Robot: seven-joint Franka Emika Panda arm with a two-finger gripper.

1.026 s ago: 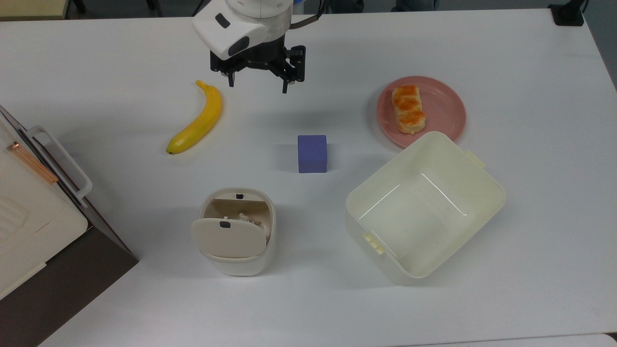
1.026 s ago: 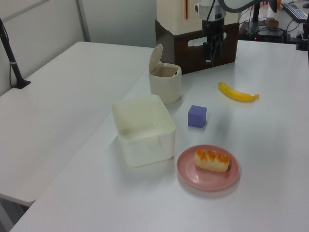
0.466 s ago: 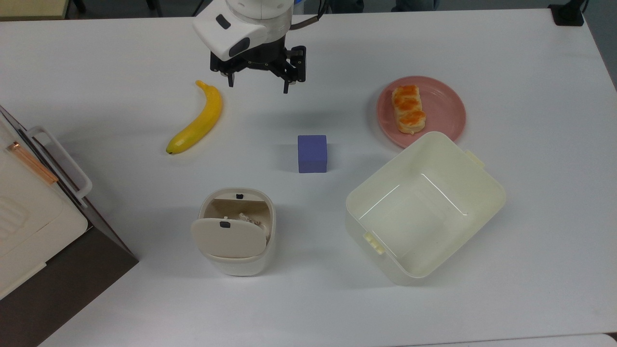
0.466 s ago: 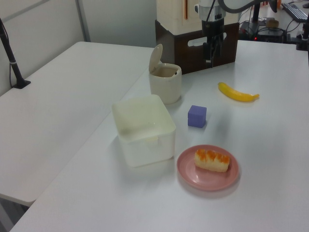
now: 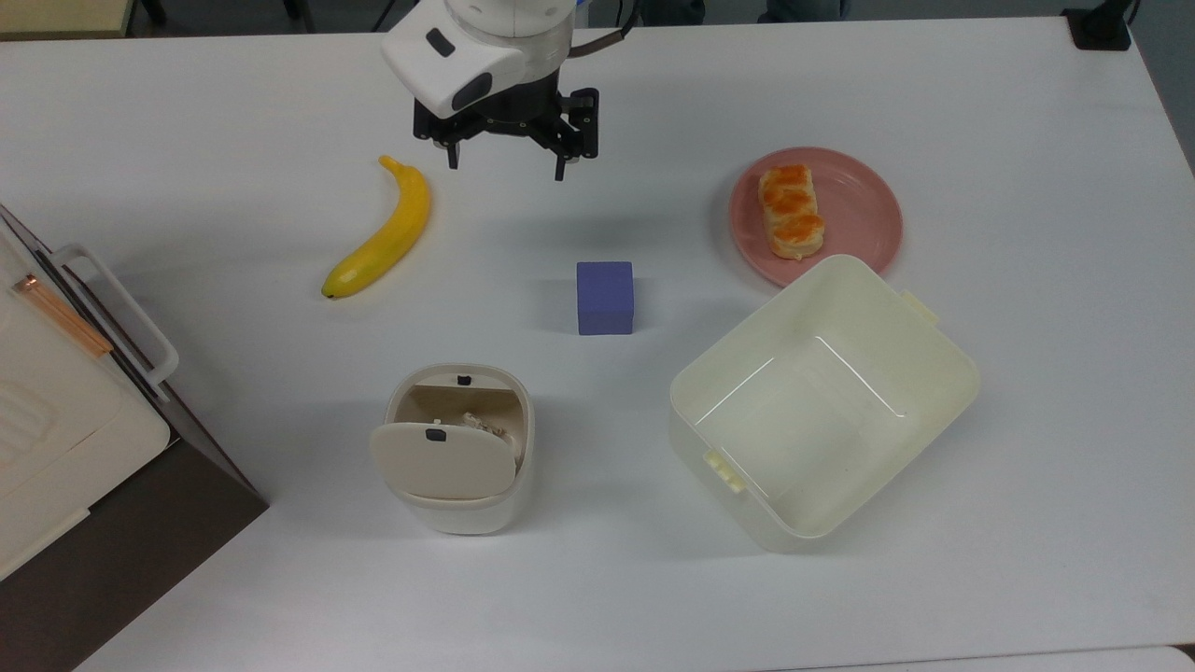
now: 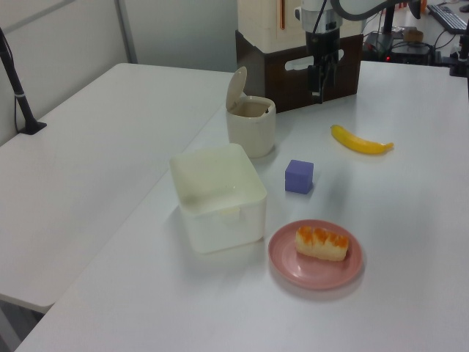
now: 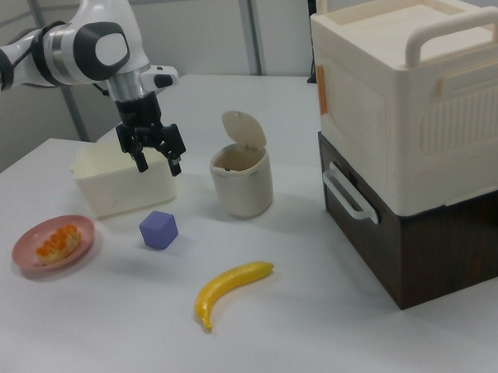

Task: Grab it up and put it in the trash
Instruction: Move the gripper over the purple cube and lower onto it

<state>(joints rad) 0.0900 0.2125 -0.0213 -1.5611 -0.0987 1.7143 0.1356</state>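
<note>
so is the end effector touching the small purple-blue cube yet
Apart. The top view shows bare white table between the end effector and the small matte purple-blue cube, and the right view shows the end effector raised well above it.

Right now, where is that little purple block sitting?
In the top view the purple block sits alone on the white table near the middle, between the banana on the top view's left and the cream tub on its right.
</note>
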